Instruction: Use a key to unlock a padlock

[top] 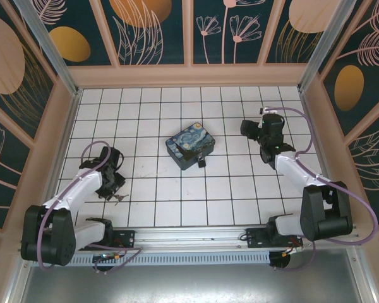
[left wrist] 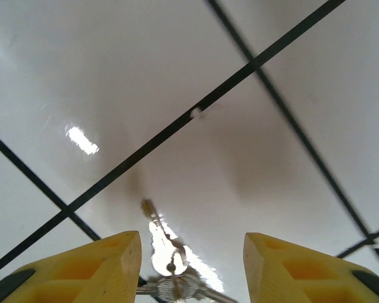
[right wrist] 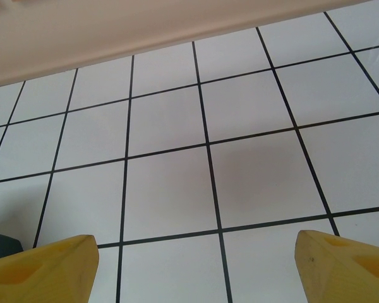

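Key (left wrist: 159,237), flat on the tiled surface (top: 177,202) by your left arm (top: 76,192).
Long axis ran between your left fingers (left wrist: 107,265), tip pointing away from the wrist. Those fingers stood part-open astride it, gripping nothing, with the arm bent low. Your right fingers (right wrist: 44,271) gaped wide and empty. Padlock (top: 202,162) sat against the painted box (top: 188,145).

no letters, numbers, labels or brand marks can be read anywhere. the painted box (top: 188,146) carries only blue and yellow swirls, the walls (top: 158,35) carry only drawings of leaves, flowers and round shapes, and the white floor (top: 177,199) has only a black grid of lines.
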Tool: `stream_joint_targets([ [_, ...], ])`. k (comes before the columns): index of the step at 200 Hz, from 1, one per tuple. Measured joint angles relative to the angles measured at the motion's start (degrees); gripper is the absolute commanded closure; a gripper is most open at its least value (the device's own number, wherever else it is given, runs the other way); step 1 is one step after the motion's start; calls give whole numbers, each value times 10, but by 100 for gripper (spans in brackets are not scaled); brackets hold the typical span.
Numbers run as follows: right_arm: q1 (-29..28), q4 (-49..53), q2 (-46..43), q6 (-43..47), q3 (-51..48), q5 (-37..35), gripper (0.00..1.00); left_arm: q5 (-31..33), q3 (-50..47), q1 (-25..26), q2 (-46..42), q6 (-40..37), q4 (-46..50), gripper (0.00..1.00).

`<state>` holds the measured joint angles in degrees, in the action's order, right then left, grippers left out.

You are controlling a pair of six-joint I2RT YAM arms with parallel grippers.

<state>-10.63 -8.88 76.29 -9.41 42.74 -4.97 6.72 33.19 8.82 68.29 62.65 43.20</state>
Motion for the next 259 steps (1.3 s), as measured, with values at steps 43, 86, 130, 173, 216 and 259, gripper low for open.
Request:
stream_joint_targets([
  [43, -3, 5, 0, 0, 12, -2, 18, -14, -27, 3, 15, 0, -19, 60],
  [86, -5, 11, 1, 0, 25, -2, 18, -14, -37, 3, 7, 1, -32, 76],
  [130, -15, 19, 5, 1, 33, -2, 18, -20, -34, 9, 13, -5, -40, 89],
  [173, -22, 30, 12, 1, 36, -2, 18, -9, -13, 40, 42, -11, -34, 95],
  [216, -47, 43, 14, 1, 39, 1, 18, -20, 40, 108, 109, 9, -48, 99],
  [259, -53, 63, 14, 0, 39, 5, 18, -93, 127, 184, 199, 37, -114, 100],
])
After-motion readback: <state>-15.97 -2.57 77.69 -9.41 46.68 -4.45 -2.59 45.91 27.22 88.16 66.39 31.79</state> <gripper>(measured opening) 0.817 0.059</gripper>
